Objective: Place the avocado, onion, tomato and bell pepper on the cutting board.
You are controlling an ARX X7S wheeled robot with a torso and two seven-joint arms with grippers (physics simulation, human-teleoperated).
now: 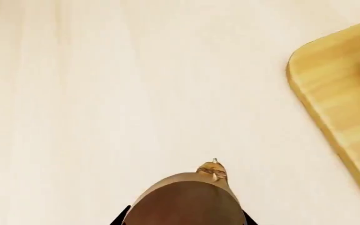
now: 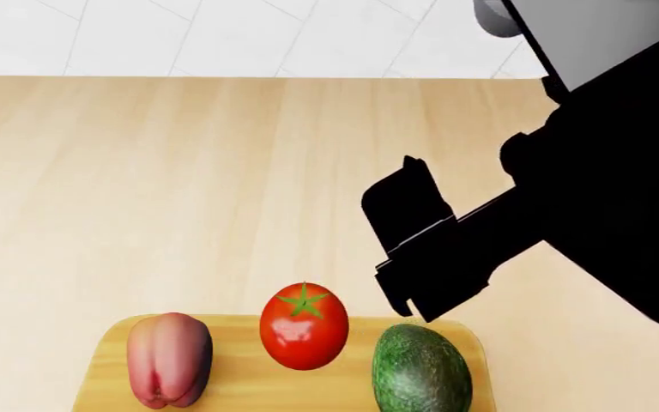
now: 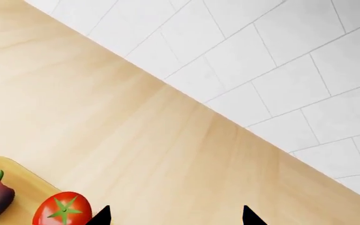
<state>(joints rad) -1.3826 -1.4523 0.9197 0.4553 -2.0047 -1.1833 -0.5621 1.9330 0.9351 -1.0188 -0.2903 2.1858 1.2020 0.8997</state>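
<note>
The cutting board (image 2: pixel 238 390), at the lower frame edge, is being occupied by the bell pepper (image 2: pixel 169 359), tomato (image 2: pixel 303 326) and avocado (image 2: pixel 421 369). The onion (image 1: pixel 189 199) is being held clamped in the left jaws above the pale wood surface (image 2: pixel 192 189); the right jaws are being held apart. A white tiled wall (image 2: pixel 250 34) is being shown behind.

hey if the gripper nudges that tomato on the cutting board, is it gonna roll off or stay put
The tomato is round and glossy, so it would probably roll readily and could slip between the fingers. It sits near the far edge of the flat, rimless cutting board, so a push away from the robot might send it onto the countertop. The bell pepper and avocado flank it and may block sideways rolling.
</note>
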